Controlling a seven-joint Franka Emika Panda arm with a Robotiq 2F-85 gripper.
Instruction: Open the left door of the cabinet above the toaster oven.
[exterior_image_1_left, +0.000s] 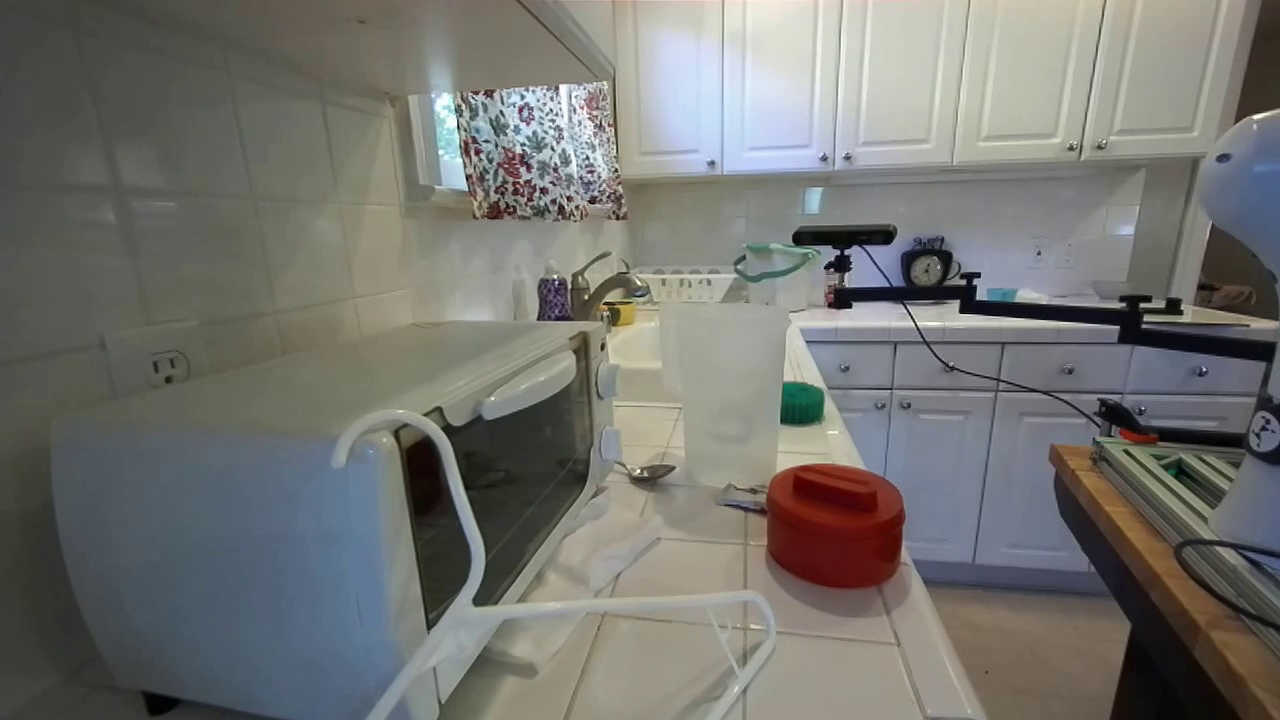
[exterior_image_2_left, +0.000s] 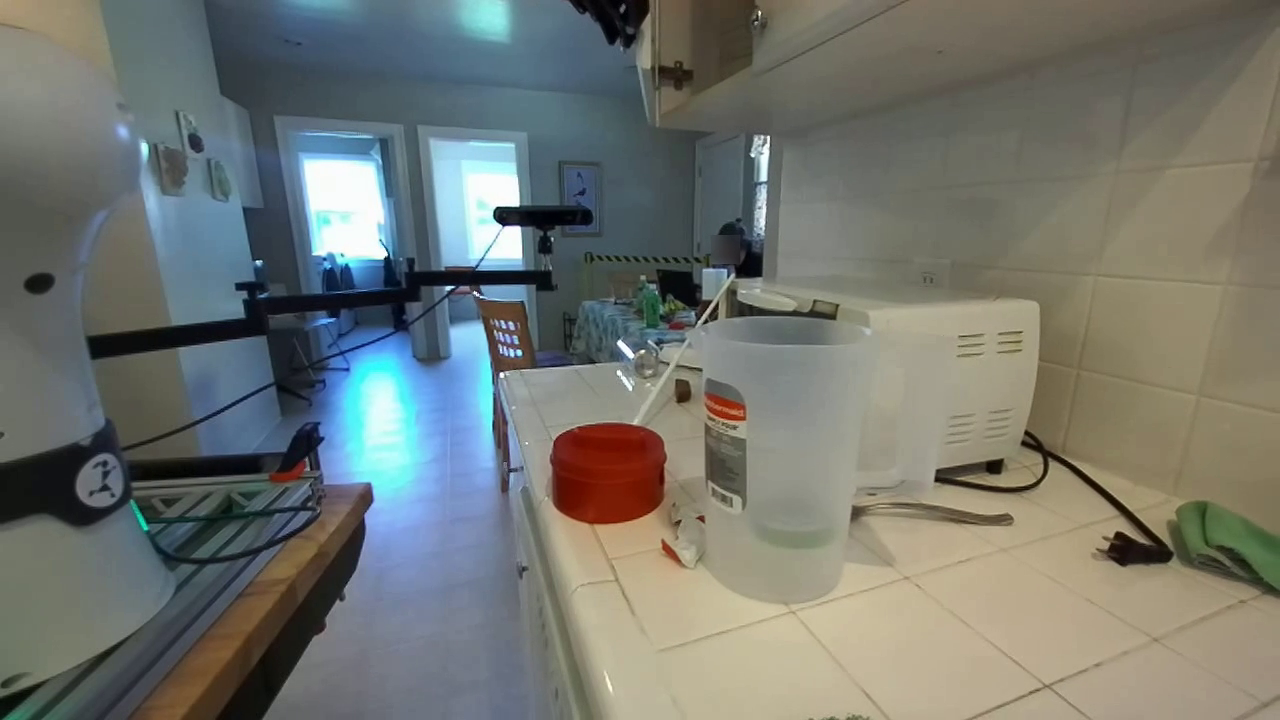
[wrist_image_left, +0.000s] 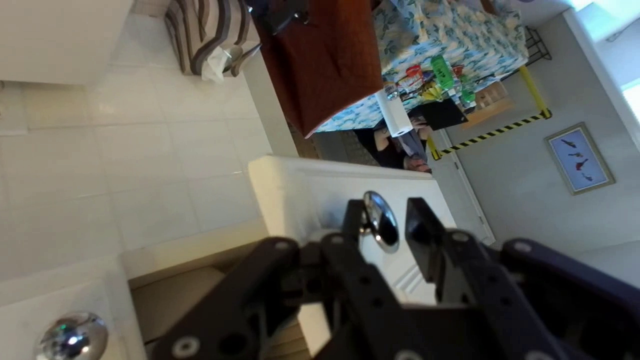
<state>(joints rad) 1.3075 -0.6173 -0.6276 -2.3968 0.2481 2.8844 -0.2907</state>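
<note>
Two dark fingers (wrist_image_left: 422, 227) of the one gripper (wrist_image_left: 386, 214), in the wrist view, are closed around one shiny knob (wrist_image_left: 387, 225), one on each side; whether both press on it cannot be told. That knob is on the left door (wrist_image_left: 320, 195) of the wall cabinet (exterior_image_2_left: 900, 65), which hangs above the toaster oven (exterior_image_1_left: 300, 500). The left door stands open, with the brown inside (exterior_image_2_left: 715, 40) showing; the second door (exterior_image_2_left: 815, 22), bearing one knob (exterior_image_2_left: 760, 18) of its own, is closed.

One white handle (exterior_image_1_left: 530, 388) and two white dials (exterior_image_1_left: 608, 380) are on the toaster oven, which sits on the tiled counter (exterior_image_1_left: 690, 575). One white hanger (exterior_image_1_left: 620, 604) is just in front of it. Both exterior views show one red container (exterior_image_1_left: 835, 525), one clear pitcher (exterior_image_1_left: 730, 400), one spoon (exterior_image_1_left: 648, 471) and one wrapper (exterior_image_1_left: 743, 497), all near each other. In an exterior view, one green cloth (exterior_image_2_left: 1230, 540) lies just beside one black plug (exterior_image_2_left: 1135, 550).

Across the kitchen, in an exterior view, are five white cupboard doors (exterior_image_1_left: 780, 90) with five knobs (exterior_image_1_left: 823, 157), and four drawers (exterior_image_1_left: 1065, 368) below. Both exterior views also show one black camera (exterior_image_1_left: 845, 235).
</note>
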